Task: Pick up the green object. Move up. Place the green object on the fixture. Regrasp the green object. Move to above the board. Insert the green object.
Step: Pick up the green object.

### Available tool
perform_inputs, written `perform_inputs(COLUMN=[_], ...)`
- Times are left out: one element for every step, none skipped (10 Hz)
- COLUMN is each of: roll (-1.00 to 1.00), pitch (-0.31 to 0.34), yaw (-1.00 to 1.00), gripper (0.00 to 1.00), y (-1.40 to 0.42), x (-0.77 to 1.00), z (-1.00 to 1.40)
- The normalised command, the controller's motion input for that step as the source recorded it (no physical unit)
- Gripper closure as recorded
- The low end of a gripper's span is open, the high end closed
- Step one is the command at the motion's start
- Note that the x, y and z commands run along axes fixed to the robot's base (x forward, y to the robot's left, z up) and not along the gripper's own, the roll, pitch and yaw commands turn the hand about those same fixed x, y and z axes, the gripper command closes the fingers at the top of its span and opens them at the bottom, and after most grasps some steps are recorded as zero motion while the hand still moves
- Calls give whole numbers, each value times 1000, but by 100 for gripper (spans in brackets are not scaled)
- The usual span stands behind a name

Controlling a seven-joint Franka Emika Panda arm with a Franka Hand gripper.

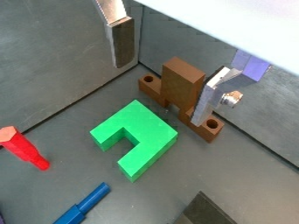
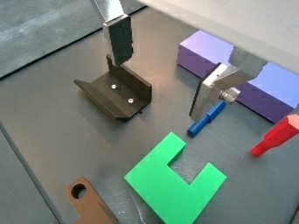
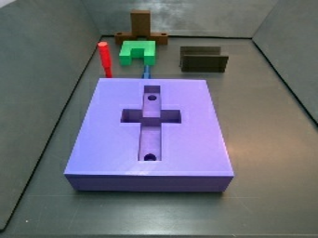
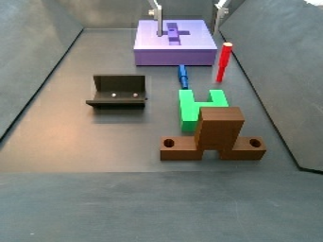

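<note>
The green object [image 1: 131, 136] lies flat on the grey floor, also seen in a wrist view [image 2: 172, 172] and in both side views [image 3: 132, 51] [image 4: 192, 106]. My gripper [image 1: 167, 68] hangs open and empty well above it, with nothing between the silver fingers [image 2: 119, 39]. In a side view only its fingertips show at the top edge, over the board [image 4: 177, 43]. The fixture [image 2: 117, 94] [image 4: 120, 92] [image 3: 204, 59] stands empty beside the green object. The purple board [image 3: 152, 130] shows its empty cross-shaped recess.
A brown upside-down-T-shaped block [image 4: 217, 132] stands right next to the green object [image 1: 181, 92]. A red peg [image 4: 226, 61] stands upright beside the board. A blue peg [image 4: 183, 74] lies between board and green object. Grey walls enclose the floor.
</note>
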Motion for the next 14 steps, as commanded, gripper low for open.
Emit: perform_inputs(roll=[-17, 0, -67, -79, -101, -89, -1, -29, 0, 0, 0, 17, 47, 37], pitch=[-11, 0, -79, -96, -107, -106, -166, -173, -180, -59, 0, 0, 0, 0], yaw=[0, -63, -157, -111, -97, -3, 0, 0, 0, -11, 0, 0, 0, 0], gripper=[0, 0, 0, 0, 0, 0, 0, 0, 0, 0, 0, 0, 0, 0], y=[0, -31, -91, -89, -114, -63, -20, -71, -177, -29, 80, 74, -246, -363], x=[0, 226, 206, 237, 37, -6, -383, -417, -400, -69, 403, 191, 0, -189], z=[-26, -214, -951, -946, -889, -897, -926, -846, -857, -437, -329, -514, -314, -114])
